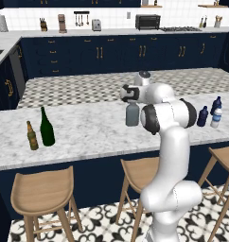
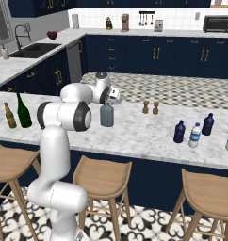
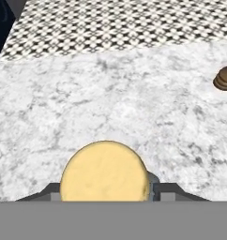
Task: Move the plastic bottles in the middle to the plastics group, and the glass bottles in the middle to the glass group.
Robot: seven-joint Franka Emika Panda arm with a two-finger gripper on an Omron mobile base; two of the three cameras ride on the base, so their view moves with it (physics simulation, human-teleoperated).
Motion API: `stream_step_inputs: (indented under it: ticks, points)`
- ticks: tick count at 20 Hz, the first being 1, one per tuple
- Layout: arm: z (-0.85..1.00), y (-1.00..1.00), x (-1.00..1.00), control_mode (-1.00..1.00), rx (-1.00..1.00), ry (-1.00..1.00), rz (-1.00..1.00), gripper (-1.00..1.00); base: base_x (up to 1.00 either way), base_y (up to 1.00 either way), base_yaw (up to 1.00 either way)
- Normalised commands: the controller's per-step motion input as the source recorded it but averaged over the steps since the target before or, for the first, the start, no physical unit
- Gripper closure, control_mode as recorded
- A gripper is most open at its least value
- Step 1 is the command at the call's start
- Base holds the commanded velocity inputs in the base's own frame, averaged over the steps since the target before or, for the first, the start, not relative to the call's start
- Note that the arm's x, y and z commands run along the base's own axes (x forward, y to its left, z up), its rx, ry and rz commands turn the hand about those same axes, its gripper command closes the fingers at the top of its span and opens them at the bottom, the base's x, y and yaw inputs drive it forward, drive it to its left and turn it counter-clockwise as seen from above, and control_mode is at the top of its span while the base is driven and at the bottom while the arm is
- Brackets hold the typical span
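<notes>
Where the white arm folds over the near edge of the white marbled bench (image 1: 88,137), its gripper (image 3: 105,194) hangs directly above the wide grey-blue translucent bottle with a tan stopper (image 2: 106,114), and the hand view looks straight down on the round tan stopper sitting between the two dark fingers (image 3: 168,190). The fingers flank the stopper on both sides, but whether they pinch it or merely bracket it cannot be told. The grey-blue bottle stands upright in the middle of the bench. Off to the arm's right, near the front edge, stand a small dark navy bottle (image 2: 179,132) and just beside it a clear-whitish bottle with a blue cap (image 2: 195,135), with a slim dark blue bottle with a blue cap (image 2: 208,124) a little behind them. At the far left end a tall dark green wine bottle (image 1: 47,126) and a shorter brown beer bottle with a yellowish label (image 1: 32,136) stand side by side. Further back on the bench, two small brown turned-wood grinders (image 2: 150,108) stand close together
</notes>
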Motion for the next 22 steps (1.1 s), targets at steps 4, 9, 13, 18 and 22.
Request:
stream_step_inputs:
  ticks: [4, 9, 13, 18, 22]
  points:
    - [-0.39, 0.00, -0.13, -1.00, 0.02, 0.00, -0.06, 1.00, 0.00, 0.00, 0.00]
    - [-0.03, 0.00, -0.35, -1.00, 0.11, -0.09, -0.01, 1.00, 0.00, 0.00, 0.00]
    - [0.43, 0.03, -0.74, -1.00, 0.31, 0.00, 0.00, 1.00, 0.00, 0.00, 0.00]
    - [0.41, 0.31, -0.79, -1.00, 0.11, -0.02, 0.05, 1.00, 0.00, 0.00, 0.00]
    - [0.42, 0.42, -0.54, -1.00, 0.00, -0.05, 0.10, 1.00, 0.00, 0.00, 0.00]
